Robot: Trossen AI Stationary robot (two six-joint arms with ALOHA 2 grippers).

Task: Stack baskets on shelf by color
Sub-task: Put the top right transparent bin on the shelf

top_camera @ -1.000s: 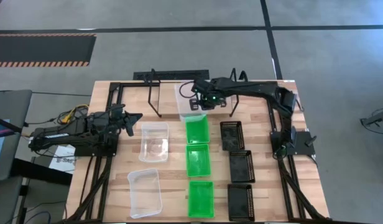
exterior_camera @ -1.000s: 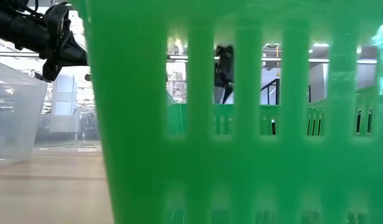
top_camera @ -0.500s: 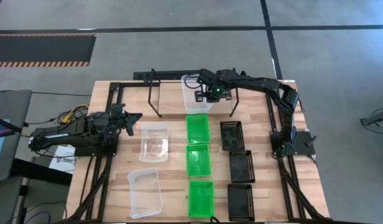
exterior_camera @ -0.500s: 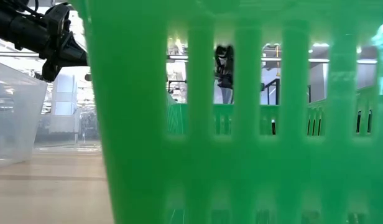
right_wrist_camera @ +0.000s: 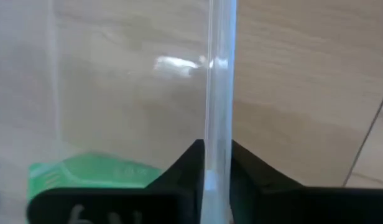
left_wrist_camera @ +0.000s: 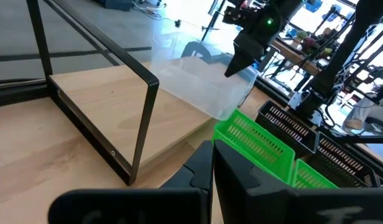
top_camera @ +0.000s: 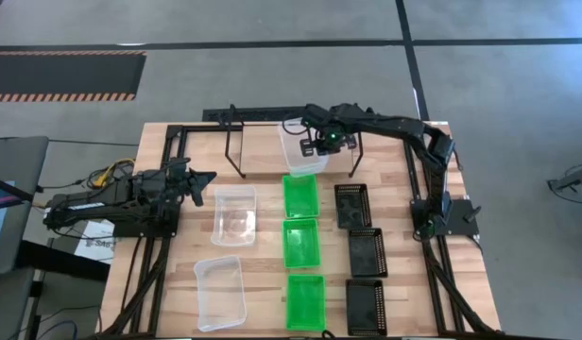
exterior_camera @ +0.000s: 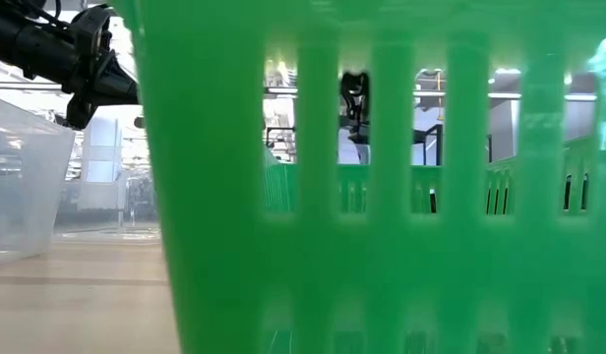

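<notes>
Carried farther back over the wooden table [top_camera: 258, 283], right gripper [right_wrist_camera: 215, 163] opens around clear basket [top_camera: 299, 148] wall.

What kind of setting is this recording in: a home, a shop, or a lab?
Most likely a robotics lab or workshop. A wooden table stands on a bare grey floor with hazard-striped matting; two arms are mounted on a black tube frame. Sorted baskets sit in rows, and the right gripper is letting go of a clear basket.

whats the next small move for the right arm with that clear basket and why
Probably keep opening the right gripper to let go of the clear basket wall. The basket sits at the shelf's front edge, just behind the green basket; the left gripper waits aside.
</notes>
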